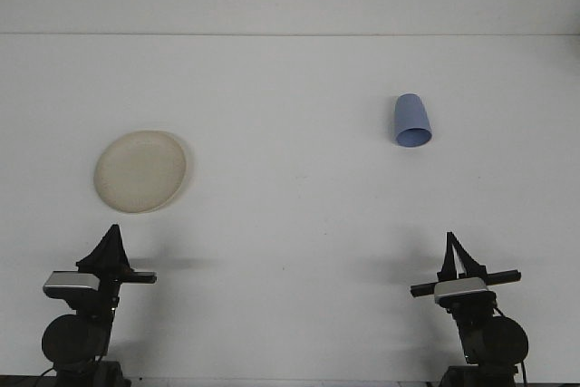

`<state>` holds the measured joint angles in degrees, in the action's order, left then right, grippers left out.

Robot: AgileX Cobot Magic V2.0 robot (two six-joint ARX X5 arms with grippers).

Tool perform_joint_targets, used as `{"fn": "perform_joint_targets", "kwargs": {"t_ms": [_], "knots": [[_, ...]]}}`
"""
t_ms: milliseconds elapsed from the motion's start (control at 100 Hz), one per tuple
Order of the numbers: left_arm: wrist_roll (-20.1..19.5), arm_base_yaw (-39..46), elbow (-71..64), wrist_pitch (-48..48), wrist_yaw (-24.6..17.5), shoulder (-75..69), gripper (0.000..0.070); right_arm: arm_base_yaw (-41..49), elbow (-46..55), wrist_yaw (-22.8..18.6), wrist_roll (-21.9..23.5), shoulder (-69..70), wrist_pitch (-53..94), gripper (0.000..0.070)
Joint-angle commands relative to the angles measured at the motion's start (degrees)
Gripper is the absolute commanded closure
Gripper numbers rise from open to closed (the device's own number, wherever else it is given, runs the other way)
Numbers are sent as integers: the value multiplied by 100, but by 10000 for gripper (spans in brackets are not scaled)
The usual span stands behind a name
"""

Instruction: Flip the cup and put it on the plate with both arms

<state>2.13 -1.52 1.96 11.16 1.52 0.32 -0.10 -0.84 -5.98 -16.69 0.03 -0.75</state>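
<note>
The left pincer (112, 235) is sitting low at the near edge, tips drawn together on nothing. Just beyond it a cream plate (141, 171) is lying bare on the white bench (290, 224). Farther right, a blue cup (411, 121) is resting on its side, well apart from the plate. The right pincer (450, 244) is pointing forward, likewise closed and empty.

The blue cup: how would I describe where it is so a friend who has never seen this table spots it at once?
Start from the wide white table and look to its right half, well beyond the right gripper. There sits the blue cup, alone, lying on its side. It is the only blue thing; the only other item, a cream plate, lies flat far to the left.
</note>
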Motion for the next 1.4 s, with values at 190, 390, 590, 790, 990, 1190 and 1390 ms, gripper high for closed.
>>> {"fn": "perform_joint_targets", "kwargs": {"t_ms": [190,390,590,790,990,1190,1390], "knots": [[-11,4,-116,87,22,-2,688,2,11,-2,0,2,-74,700],[-11,4,-116,87,22,-2,688,2,11,-2,0,2,-74,700],[-11,4,-116,87,22,-2,688,2,11,-2,0,2,-74,700],[-11,4,-116,87,22,-2,688,4,11,-26,96,2,-90,700],[-11,4,-116,87,22,-2,688,4,11,-26,1451,2,-330,700],[-11,4,-116,87,22,-2,688,2,-13,203,3042,2,-348,700],[-11,4,-116,87,22,-2,688,2,-632,437,3453,264,-221,700]]}}
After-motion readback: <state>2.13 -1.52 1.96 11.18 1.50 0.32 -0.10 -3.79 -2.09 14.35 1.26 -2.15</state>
